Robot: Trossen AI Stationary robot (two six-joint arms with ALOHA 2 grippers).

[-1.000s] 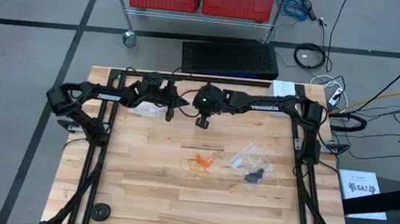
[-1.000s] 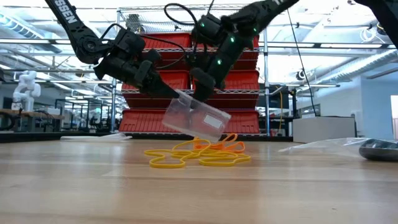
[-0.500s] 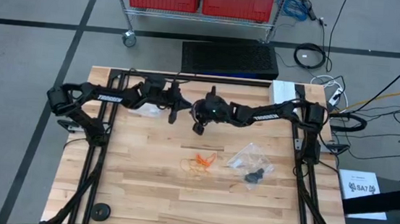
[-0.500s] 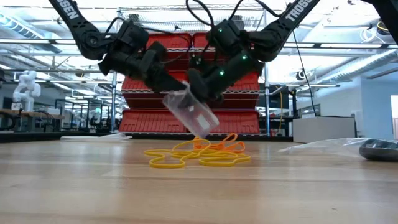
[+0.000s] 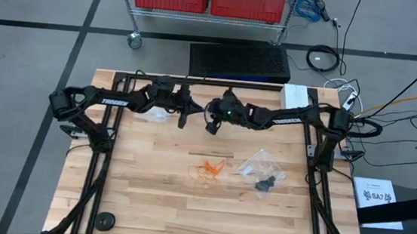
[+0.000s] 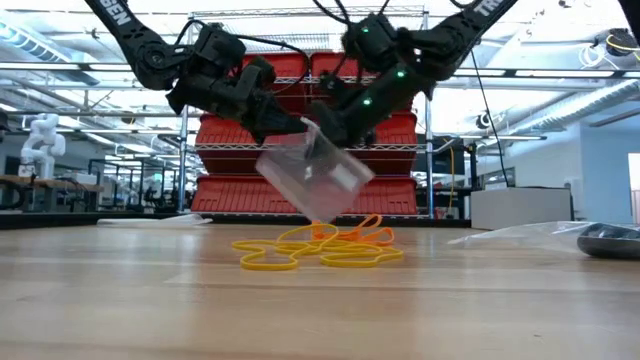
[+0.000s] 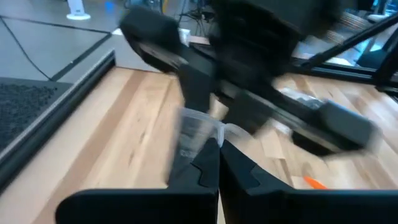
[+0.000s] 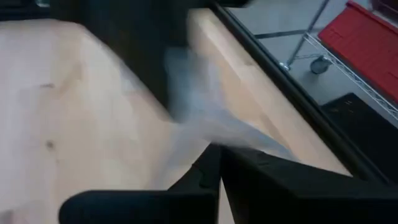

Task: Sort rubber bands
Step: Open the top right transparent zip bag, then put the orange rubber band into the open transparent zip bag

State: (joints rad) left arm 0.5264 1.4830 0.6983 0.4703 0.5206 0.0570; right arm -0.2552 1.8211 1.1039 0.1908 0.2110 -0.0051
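Orange rubber bands (image 6: 320, 246) below both grippers

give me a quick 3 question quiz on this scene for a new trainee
1. True or false: the clear plastic bag held up between the two arms rests on the table.
2. Which grippers pinch that bag? A) left only B) right only C) both
3. What lies on the wood below the bag?

Key
1. False: it hangs above the wood.
2. C: the left gripper and right gripper are both shut on it.
3. A pile of rubber bands, orange and yellow.
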